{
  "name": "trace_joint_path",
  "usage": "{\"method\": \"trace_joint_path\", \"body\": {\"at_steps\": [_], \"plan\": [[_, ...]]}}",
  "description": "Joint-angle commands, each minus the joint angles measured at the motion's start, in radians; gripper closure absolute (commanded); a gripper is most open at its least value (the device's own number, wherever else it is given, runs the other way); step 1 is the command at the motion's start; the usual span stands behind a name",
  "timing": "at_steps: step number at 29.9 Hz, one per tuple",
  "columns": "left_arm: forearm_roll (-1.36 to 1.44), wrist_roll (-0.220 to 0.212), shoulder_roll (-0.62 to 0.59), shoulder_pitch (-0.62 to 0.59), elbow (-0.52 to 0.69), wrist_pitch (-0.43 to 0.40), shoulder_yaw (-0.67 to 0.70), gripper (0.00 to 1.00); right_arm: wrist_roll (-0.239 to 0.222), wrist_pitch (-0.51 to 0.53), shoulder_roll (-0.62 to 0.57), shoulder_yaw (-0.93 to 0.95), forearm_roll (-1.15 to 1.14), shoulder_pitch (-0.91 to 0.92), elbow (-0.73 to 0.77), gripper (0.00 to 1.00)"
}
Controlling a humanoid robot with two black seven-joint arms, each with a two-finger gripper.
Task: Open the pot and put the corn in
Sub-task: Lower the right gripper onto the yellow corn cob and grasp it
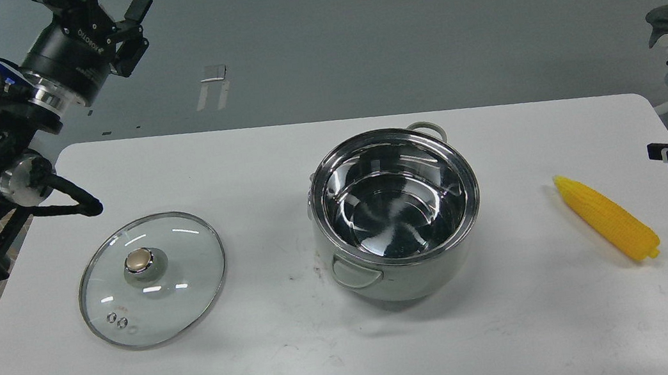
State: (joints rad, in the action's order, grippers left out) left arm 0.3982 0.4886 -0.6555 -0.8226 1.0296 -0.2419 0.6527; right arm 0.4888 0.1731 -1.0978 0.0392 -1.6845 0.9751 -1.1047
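At the centre of the white table (305,359) stands the pot (396,213), upright and uncovered, its shiny interior empty; one pale loop handle faces the near edge, the other shows behind the far rim. The corn (608,218) lies flat on the table to the right of the pot, well apart from it, tapered end pointing away toward the far side and blunt end toward the near right. The glass lid (152,280) with its gold knob rests flat on the table to the left of the pot, not touching it. The right gripper (659,156) enters low at the right edge, reaching just over the table's right side, to the right of the corn; its fingers are seen edge-on and dark, so spread or closed cannot be told. The left gripper (114,16) is raised above the far left corner, fingers spread and holding nothing, away from the lid.
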Motion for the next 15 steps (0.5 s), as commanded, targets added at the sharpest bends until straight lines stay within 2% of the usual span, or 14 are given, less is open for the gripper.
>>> {"method": "trace_joint_path", "body": {"at_steps": [1,7,15], "plan": [[0.001,0.0,0.005,0.0,0.004,-0.002,0.002,0.03,0.0,-0.007,0.064,-0.008,-0.05,-0.039,0.041,0.0],[0.001,0.0,0.002,0.01,0.04,0.001,0.001,0.03,0.0,-0.081,0.179,-0.018,-0.125,-0.09,0.138,0.0],[-0.001,0.0,-0.001,0.019,0.053,0.004,0.013,0.03,0.0,-0.121,0.266,-0.073,-0.153,-0.102,0.224,0.03]]}}
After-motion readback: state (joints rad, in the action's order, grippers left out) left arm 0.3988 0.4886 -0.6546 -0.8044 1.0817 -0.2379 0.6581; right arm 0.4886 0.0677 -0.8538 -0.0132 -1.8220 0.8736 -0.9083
